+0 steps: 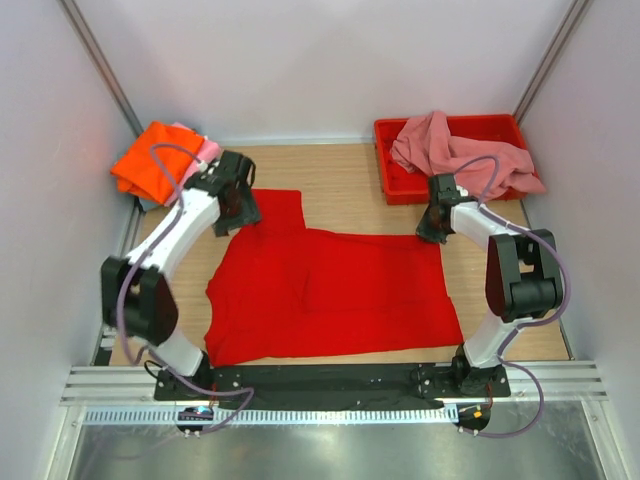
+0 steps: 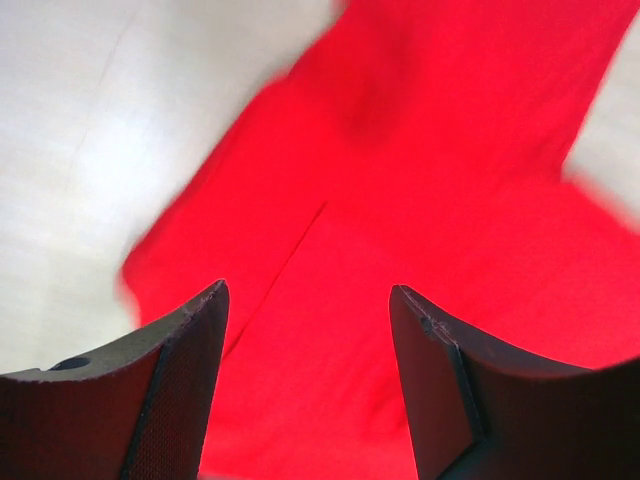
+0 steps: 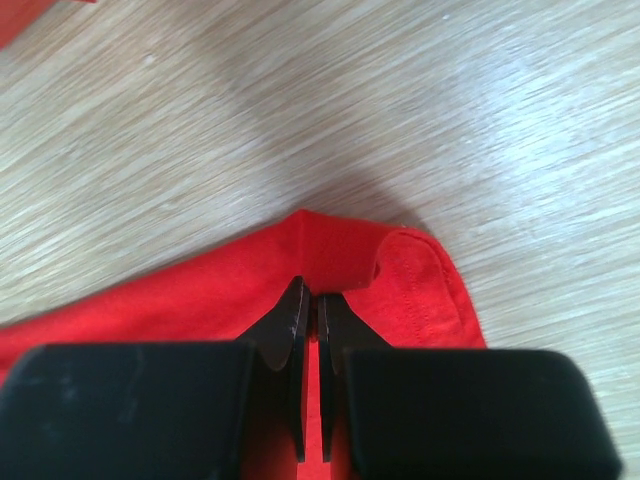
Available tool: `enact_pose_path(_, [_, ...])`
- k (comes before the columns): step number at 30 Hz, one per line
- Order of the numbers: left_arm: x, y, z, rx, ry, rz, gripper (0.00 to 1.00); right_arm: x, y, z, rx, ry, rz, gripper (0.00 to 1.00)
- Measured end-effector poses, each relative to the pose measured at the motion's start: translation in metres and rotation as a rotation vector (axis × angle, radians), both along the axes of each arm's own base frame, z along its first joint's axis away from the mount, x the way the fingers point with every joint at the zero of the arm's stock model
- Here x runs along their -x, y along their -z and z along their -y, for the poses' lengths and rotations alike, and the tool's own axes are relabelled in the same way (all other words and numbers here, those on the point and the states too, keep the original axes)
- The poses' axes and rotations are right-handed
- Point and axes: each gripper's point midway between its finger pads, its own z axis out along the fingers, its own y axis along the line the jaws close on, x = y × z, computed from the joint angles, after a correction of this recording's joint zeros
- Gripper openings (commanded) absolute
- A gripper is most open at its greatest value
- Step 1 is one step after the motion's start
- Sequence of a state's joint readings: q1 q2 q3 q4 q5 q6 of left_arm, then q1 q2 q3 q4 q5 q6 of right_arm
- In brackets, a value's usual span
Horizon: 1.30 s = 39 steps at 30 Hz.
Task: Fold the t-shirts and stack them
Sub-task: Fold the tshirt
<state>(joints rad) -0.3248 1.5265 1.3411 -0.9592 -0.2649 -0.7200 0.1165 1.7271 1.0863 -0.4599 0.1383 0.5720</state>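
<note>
Quick read on the setup: the red t-shirt (image 1: 330,290) is laid out flat on the wooden surface (image 1: 350,185), between the two arms. Its long axis runs sideways, from the left hand (image 2: 310,300) across to the right hand (image 3: 310,300). A sleeve sticks out right under the left hand, and the stitched edge at the right hand looks like the hem, so I'd guess the neck end points to the left

The right hand's fingers are pressed together, clamped on the far corner of that stitched edge, and a little ridge of cloth is bunched up in front of them. The left hand is spread apart with nothing in it, hovering just above the sleeve area. My take is that each hand goes for a far corner, so the far edge can be lifted and folded over evenly

Out past the left hand there's an orange shirt (image 1: 150,160) with a light pink shirt (image 1: 207,148) tucked beside it, probably the finished stack. Just beyond the right hand a dusty pink shirt (image 1: 450,150) sits crumpled in the red tray (image 1: 400,190), presumably waiting its turn
</note>
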Motion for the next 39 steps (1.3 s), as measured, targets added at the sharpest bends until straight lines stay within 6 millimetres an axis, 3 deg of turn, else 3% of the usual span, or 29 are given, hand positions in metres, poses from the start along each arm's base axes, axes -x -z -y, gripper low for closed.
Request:
enact_pose_path(7, [-0.132,0.043,0.02,-0.016,0.041,0.007,0.62,-0.001,-0.012,-0.014,-0.072,-0.035,0.025,0.01])
enact_pose_path(12, [-0.194,0.082,-0.004,-0.016,0.026,-0.013,0.61,0.0,-0.016,-0.022,-0.111,-0.065,0.027,0.01])
enact_pose_path(17, [-0.231,0.109,-0.03,-0.025,0.017,-0.025,0.6,0.0,-0.019,-0.028,-0.139,-0.088,0.034,0.01])
enact_pose_path(20, [-0.245,0.116,-0.032,-0.019,0.032,-0.016,0.57,0.001,-0.02,-0.03,-0.151,-0.098,0.034,0.01])
enact_pose_path(24, [-0.244,0.123,-0.023,0.003,0.066,-0.031,0.53,0.001,-0.02,-0.031,-0.157,-0.102,0.034,0.01])
enact_pose_path(30, [-0.241,0.124,-0.016,0.017,0.093,-0.026,0.35,0.001,-0.018,-0.032,-0.158,-0.105,0.029,0.01])
enact_pose_path(38, [-0.235,0.124,-0.003,0.071,0.117,-0.018,0.0,0.002,-0.011,-0.032,-0.156,-0.104,0.008,0.01])
enact_pose_path(39, [-0.235,0.124,0.0,0.085,0.127,-0.017,0.0,0.002,-0.01,-0.032,-0.157,-0.104,0.006,0.01])
